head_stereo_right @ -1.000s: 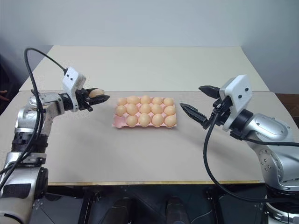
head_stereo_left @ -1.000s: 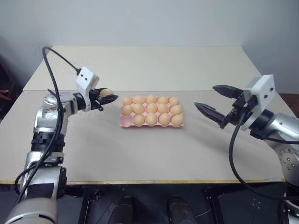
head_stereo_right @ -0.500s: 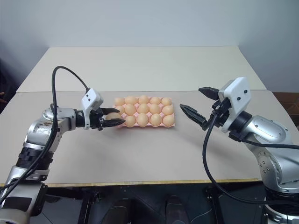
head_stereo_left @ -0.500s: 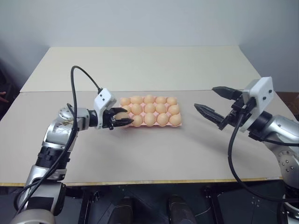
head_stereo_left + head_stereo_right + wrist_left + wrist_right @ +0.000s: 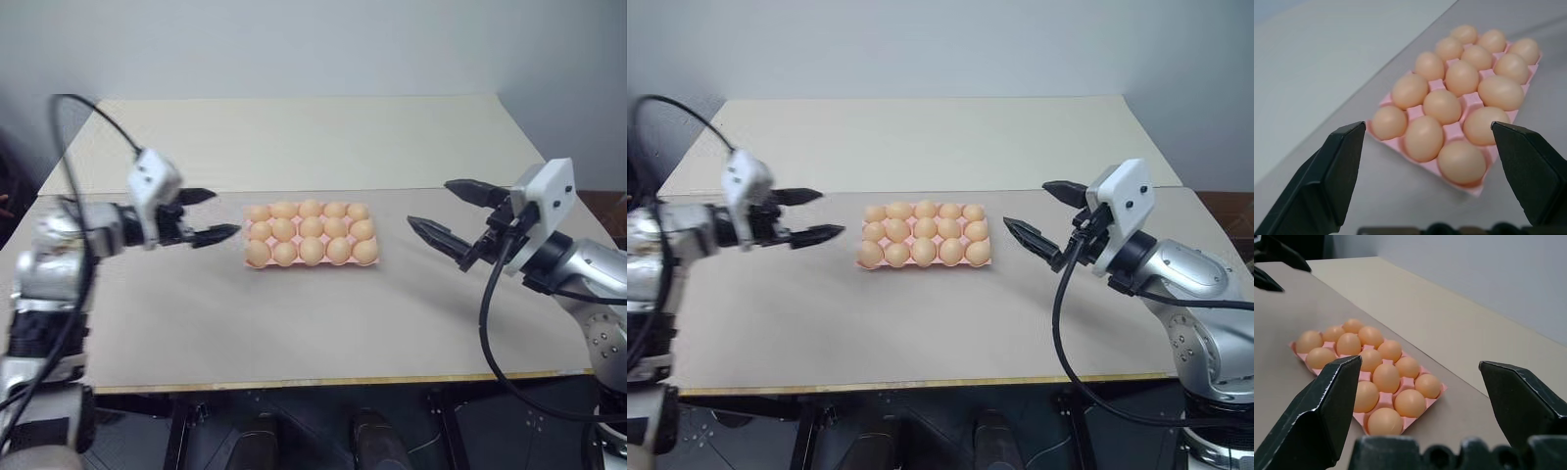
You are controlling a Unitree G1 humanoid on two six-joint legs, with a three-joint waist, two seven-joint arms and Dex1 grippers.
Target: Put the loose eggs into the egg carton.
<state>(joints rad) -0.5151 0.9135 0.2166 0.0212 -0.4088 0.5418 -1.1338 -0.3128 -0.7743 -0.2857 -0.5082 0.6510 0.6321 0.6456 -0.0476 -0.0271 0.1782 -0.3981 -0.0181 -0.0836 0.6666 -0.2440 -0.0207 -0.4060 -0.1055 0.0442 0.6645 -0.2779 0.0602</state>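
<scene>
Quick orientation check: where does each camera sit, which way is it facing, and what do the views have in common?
Left and right eye views: on the head, looking forward and down at the table; left gripper and right gripper show, both open.
Left wrist view: on the left wrist, looking along its fingers at the egg carton.
Right wrist view: on the right wrist, facing the carton from the opposite side, between its fingers.
Shared: every view shows the carton, all cups holding eggs.

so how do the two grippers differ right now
The left gripper is beside the egg carton's left end, while the right gripper is off its right end with a wider stretch of table between. The left points right toward the carton; the right points left toward it. Both are open, empty and apart from the eggs.
</scene>
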